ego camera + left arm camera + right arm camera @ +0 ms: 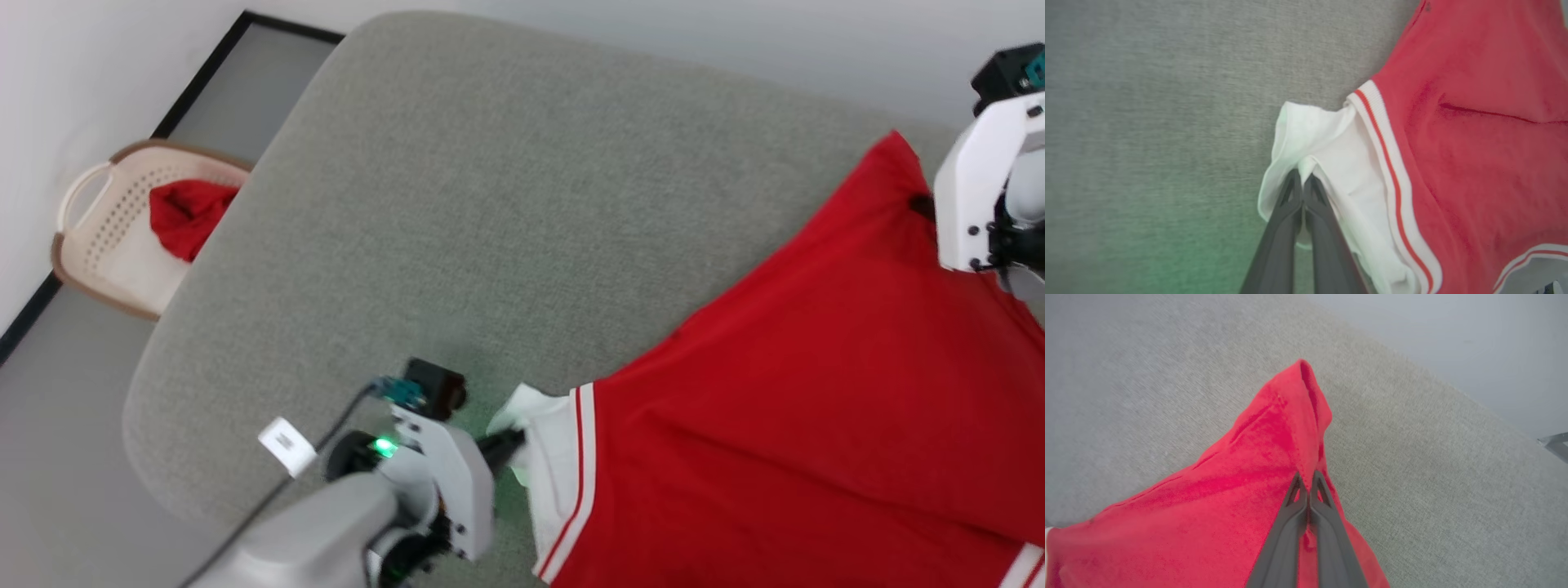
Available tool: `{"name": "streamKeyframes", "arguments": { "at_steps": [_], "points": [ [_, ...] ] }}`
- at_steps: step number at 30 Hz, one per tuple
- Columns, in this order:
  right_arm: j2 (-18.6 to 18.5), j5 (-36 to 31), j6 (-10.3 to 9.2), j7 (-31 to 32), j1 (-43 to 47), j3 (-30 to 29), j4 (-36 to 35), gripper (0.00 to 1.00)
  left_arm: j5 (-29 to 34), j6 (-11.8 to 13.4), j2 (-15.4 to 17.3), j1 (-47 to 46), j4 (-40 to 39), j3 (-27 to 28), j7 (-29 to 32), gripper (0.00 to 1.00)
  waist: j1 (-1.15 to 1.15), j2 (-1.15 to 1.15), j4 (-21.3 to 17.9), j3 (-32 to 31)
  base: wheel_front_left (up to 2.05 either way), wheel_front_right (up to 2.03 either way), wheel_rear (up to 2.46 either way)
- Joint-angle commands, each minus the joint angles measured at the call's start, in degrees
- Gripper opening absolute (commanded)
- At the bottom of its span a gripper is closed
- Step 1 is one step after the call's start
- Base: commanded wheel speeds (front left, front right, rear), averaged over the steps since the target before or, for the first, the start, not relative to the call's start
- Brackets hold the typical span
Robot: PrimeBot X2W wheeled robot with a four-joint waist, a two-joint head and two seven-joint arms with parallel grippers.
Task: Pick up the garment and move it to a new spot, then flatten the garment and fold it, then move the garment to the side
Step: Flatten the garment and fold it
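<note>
Nearest to us, our left gripper (1302, 179) is pinched tight on the garment's white sleeve (1331, 139). Its two dark fingers (1278, 245) are pressed together with a fold of the white cloth caught at their tips. Our right gripper (1306, 479) is clamped just as firmly on the garment (816, 392), its tips closed over a red edge just below a corner (1302, 375) that stands up in a peak.

The garment is stretched between the two grips over the right part of the grey cushioned surface (490, 204). In the head view it runs from the sleeve at the lower middle up to the raised corner near the right edge, and it passes out of the picture at the bottom and the right. A red-and-white striped trim (1392, 171) borders the sleeve where it meets the red body, and shallow creases cross the red cloth. We cannot tell how much of it rests on the surface.

A green glow (1180, 253) falls on the surface beside the sleeve. Past the surface's left edge, on the grey floor (49, 457) by the white wall, stands a beige perforated basket (90, 237) holding a plain red cloth (184, 216), well apart from the garment.
</note>
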Motion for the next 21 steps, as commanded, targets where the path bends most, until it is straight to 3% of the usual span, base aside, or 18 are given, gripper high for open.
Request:
{"name": "streamKeyframes", "arguments": {
  "at_steps": [1, 8, 13, 21],
  "points": [
    [0.6, 1.0, -0.06, -1.5, -0.6, 0.1, -0.6, 0.0, 0.2, 0.8, 1.8, -1.1, -0.7, 0.2, 0.9, 0.0, 0.0, 0.0, -2.1, -2.5, 0.0, 0.0, 0.0],
    [1.3, 2.8, -0.06, -9.1, -1.8, 0.7, -2.7, 0.0, 1.3, 2.5, 9.4, -7.1, -5.4, 0.5, 7.6, 0.0, 0.0, 0.0, -5.2, -6.8, 0.0, 0.0, 0.0],
    [2.1, 4.0, -0.06, -13.5, -3.1, 0.2, -2.3, 0.0, 1.3, 2.1, 13.3, -14.3, -6.1, 2.2, 12.6, 0.0, 0.0, 0.0, -7.5, -9.1, 0.0, 0.0, 0.0],
    [5.0, 2.6, -0.05, -20.3, -8.2, -1.9, 2.0, 0.0, 2.9, 3.2, 12.8, -29.8, 2.6, 5.6, 18.2, 0.0, 0.0, 0.0, -12.6, -10.8, 0.0, 0.0, 0.0]
  ]
}}
